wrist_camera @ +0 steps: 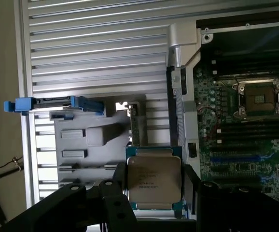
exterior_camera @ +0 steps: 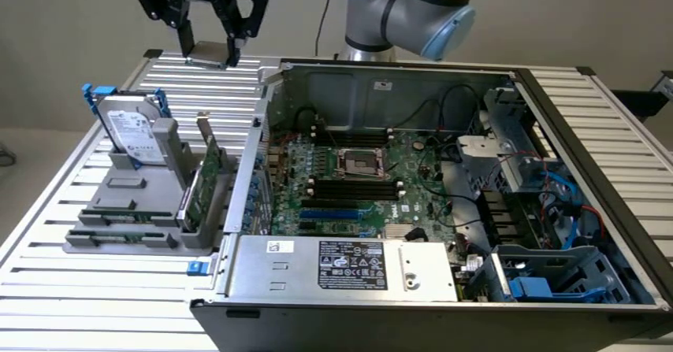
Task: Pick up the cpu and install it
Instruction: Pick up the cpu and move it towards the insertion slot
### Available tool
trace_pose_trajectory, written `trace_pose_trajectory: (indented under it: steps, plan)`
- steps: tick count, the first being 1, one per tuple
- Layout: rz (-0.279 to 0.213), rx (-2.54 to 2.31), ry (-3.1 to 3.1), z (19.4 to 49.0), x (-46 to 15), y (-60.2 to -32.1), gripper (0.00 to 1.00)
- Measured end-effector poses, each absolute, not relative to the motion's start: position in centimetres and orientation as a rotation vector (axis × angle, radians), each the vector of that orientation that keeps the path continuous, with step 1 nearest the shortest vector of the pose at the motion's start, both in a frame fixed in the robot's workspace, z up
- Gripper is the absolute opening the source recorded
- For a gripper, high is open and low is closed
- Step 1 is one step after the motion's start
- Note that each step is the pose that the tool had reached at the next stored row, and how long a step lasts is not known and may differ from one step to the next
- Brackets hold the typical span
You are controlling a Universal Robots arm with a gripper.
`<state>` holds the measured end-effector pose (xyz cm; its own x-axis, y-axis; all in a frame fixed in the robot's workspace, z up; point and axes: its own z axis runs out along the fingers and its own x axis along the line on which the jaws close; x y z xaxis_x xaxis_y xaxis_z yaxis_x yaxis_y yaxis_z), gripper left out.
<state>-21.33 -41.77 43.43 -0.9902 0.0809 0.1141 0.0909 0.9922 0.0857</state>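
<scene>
My gripper (exterior_camera: 210, 46) hangs high over the slatted table, beyond the exterior view's left side of the open computer case. It is shut on the cpu (exterior_camera: 207, 53), a small flat silvery square chip lifted off the table. In the wrist view the cpu (wrist_camera: 154, 180) lies face up between the two black fingers (wrist_camera: 116, 191), its metal plate and thin pale rim showing, with my gripper (wrist_camera: 154, 187) around its sides. The square metal socket frame (exterior_camera: 355, 163) with a dark centre sits open on the green motherboard, apart from the chip, and shows as the socket frame (wrist_camera: 261, 99) in the wrist view.
A grey parts holder (exterior_camera: 131, 206) on the slatted table (exterior_camera: 42, 289) carries an upright hard drive (exterior_camera: 131, 127) with blue handles and cards standing on edge. The case wall (exterior_camera: 258, 131) rises between the holder and the motherboard. A power supply (exterior_camera: 347, 269), cables and drive cages crowd the case.
</scene>
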Motion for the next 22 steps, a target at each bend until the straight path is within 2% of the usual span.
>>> trace_pose_trajectory:
  steps: [22]
  plan:
    - [-0.138, -0.131, -3.021, 43.6, -11.3, -41.6, 0.55]
